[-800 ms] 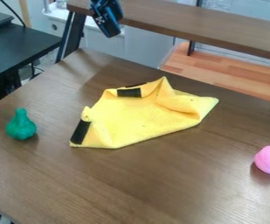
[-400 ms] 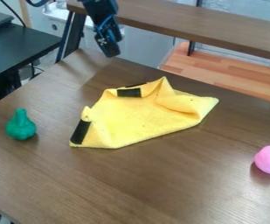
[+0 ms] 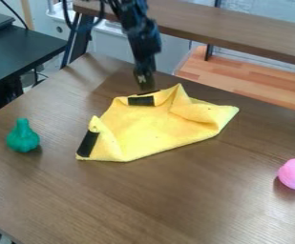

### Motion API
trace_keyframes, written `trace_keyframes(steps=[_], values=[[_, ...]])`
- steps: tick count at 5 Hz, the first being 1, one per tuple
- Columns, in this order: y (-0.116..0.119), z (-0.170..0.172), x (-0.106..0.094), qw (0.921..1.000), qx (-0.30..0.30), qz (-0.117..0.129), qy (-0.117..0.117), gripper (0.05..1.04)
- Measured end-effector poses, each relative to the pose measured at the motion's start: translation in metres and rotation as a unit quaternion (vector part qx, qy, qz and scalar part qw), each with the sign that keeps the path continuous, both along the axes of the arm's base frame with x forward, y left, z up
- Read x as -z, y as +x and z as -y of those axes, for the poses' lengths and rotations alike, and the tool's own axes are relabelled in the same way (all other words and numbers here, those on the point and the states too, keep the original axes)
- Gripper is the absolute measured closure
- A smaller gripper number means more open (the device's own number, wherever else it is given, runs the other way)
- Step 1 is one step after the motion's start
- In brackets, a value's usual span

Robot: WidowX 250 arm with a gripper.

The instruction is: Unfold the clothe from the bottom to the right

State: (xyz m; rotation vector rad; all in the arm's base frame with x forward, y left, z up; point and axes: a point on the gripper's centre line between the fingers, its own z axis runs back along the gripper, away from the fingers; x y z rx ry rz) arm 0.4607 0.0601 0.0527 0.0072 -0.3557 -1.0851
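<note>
Your end effector point(image 3: 144, 80) hangs beyond the far edge of the yellow cloth point(image 3: 150, 128), near the black patch point(image 3: 141, 101) there. Its fingers are apart; contact with the cloth cannot be determined. You have the cloth on the middle of the brown counter point(image 3: 175, 205), partly folded: a raised peak at its far edge, creased layers toward the right corner, and a black strip point(image 3: 88, 144) along the left corner. To the left stands a green pear-shaped object point(image 3: 23, 137); to the right, a pink rounded object point(image 3: 294, 174), both apart from the cloth.
</note>
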Motion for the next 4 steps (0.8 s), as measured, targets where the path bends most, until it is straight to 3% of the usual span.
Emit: trace_keyframes(steps=[1, 2, 4], values=[[0.003, 0.006, 0.017, 0.9981, -0.008, 0.012, 0.060, 0.083], [0.009, 0.013, 0.028, 0.9962, 0.001, 0.019, 0.085, 0.083], [0.007, -0.004, 0.033, 0.9951, -0.013, 0.025, 0.094, 0.083]])
